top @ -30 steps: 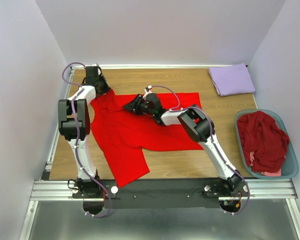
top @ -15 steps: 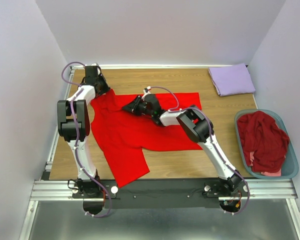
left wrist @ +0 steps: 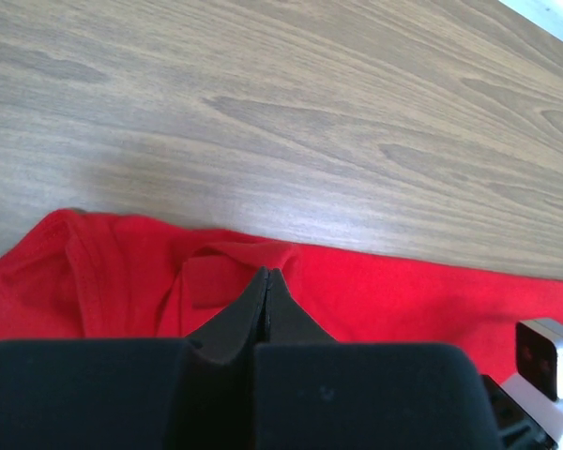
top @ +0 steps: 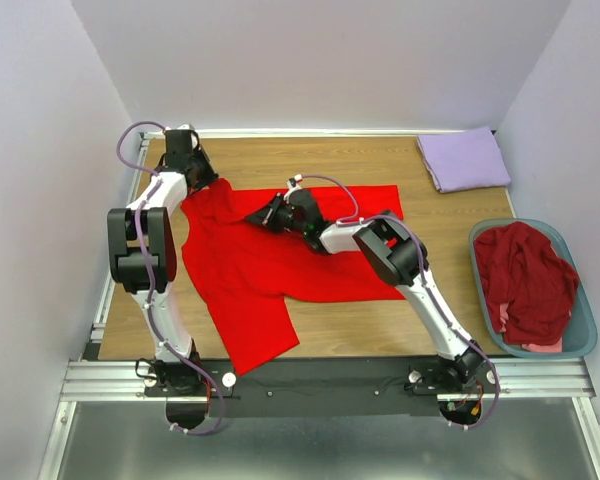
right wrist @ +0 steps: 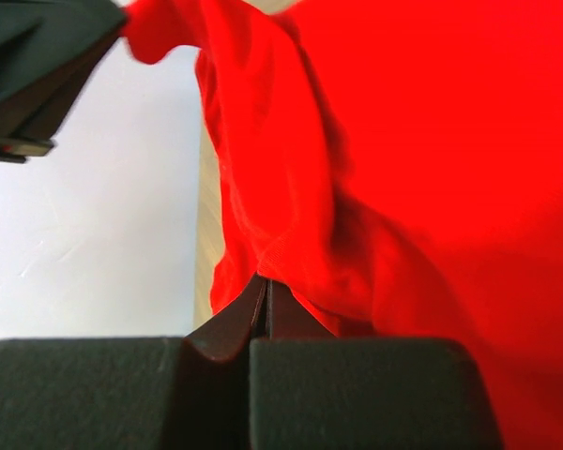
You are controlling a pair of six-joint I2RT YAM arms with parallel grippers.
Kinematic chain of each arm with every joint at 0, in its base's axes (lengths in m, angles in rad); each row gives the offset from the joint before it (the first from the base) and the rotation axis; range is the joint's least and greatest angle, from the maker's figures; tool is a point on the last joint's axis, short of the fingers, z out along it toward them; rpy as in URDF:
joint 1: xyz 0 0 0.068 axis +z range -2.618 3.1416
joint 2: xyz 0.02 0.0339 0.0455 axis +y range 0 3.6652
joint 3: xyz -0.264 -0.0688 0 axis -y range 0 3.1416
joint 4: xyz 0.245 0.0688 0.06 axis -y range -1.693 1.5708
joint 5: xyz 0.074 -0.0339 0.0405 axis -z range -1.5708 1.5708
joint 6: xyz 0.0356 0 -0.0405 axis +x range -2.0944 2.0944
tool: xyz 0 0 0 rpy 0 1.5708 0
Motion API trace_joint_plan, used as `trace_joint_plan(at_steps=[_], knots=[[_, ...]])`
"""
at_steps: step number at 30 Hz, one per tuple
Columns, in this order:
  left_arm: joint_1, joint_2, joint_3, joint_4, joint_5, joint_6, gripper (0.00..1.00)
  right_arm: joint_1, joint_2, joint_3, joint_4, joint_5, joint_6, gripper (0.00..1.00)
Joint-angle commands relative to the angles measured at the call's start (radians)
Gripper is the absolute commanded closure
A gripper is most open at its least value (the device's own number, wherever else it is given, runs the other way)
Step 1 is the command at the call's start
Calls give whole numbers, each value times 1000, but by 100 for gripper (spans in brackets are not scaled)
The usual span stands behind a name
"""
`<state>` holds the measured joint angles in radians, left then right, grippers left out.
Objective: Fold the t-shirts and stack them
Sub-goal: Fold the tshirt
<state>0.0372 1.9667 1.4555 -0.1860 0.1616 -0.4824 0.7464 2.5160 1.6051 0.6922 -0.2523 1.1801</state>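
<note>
A bright red t-shirt lies spread on the wooden table, one part hanging toward the near edge. My left gripper is shut on its far left corner, a bunched fold of red cloth. My right gripper is shut on a raised fold of the same shirt near its top middle. A folded lavender t-shirt lies at the far right corner. Maroon t-shirts are heaped in the teal basket.
The teal basket stands at the table's right edge. Bare wood shows behind the red shirt and between it and the lavender shirt. White walls close in the back and both sides.
The left arm's elbow has swung a little to the left. The right gripper has just closed on its fold of cloth. The shirt's shape is nearly unchanged.
</note>
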Motion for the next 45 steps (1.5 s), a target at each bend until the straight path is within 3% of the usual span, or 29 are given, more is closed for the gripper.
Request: trace_joint_plan(at_steps=[1, 14, 26, 33, 37, 45], knots=[[-3, -78, -43, -47, -19, -4, 100, 11, -74, -65, 40, -11, 9, 100], [-2, -314, -263, -142, -47, -47, 100, 4, -224, -197, 29, -159, 6, 100], [1, -588, -481, -194, -129, -55, 99, -32, -276, -208, -203, -353, -85, 99], [1, -548, -509, -153, -80, -51, 99, -84, -296, -234, -250, -286, -131, 100], [1, -520, -491, -132, -68, -35, 99, -122, -249, -99, -396, -292, -201, 100], [-5, -355, -388, -29, -50, -24, 99, -137, -141, 21, -453, -259, -256, 98]])
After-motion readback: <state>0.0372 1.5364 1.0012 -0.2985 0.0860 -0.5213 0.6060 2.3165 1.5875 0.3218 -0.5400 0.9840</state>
